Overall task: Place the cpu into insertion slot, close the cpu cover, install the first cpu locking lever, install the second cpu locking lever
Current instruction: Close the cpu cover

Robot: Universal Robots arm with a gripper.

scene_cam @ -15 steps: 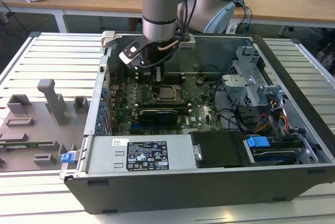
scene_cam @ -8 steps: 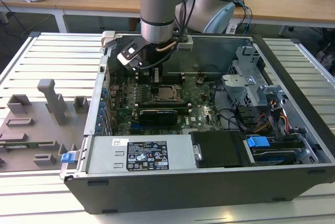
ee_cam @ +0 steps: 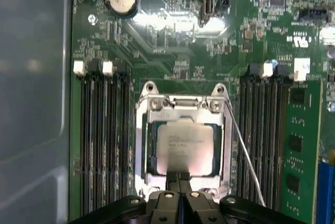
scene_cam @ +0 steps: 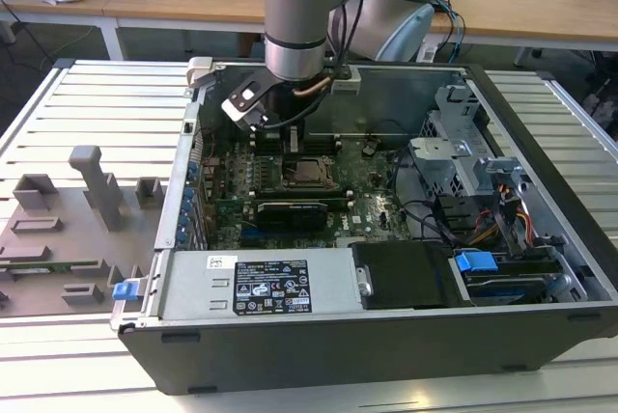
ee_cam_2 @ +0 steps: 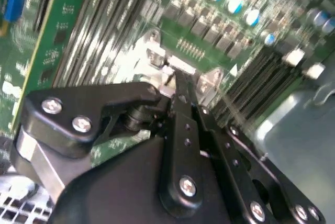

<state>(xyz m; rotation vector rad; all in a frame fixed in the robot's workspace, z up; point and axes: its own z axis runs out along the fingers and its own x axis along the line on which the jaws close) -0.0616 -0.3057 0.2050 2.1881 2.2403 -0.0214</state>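
End effector (ee_cam: 178, 178) closed (fingertips (ee_cam: 174, 181) pressed together), hiding one edge of the cpu cover (ee_cam: 180, 110); cpu (ee_cam: 184, 145) seated.

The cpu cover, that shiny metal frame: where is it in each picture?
Exterior view: the cpu cover sits mid-case on the green motherboard.
First wrist view: the cpu cover lies flat around the cpu, just past the gripper.
Second wrist view: the cpu cover gleams just beyond the gripper.
Shared landmark: the long memory slots flanking it on both sides.
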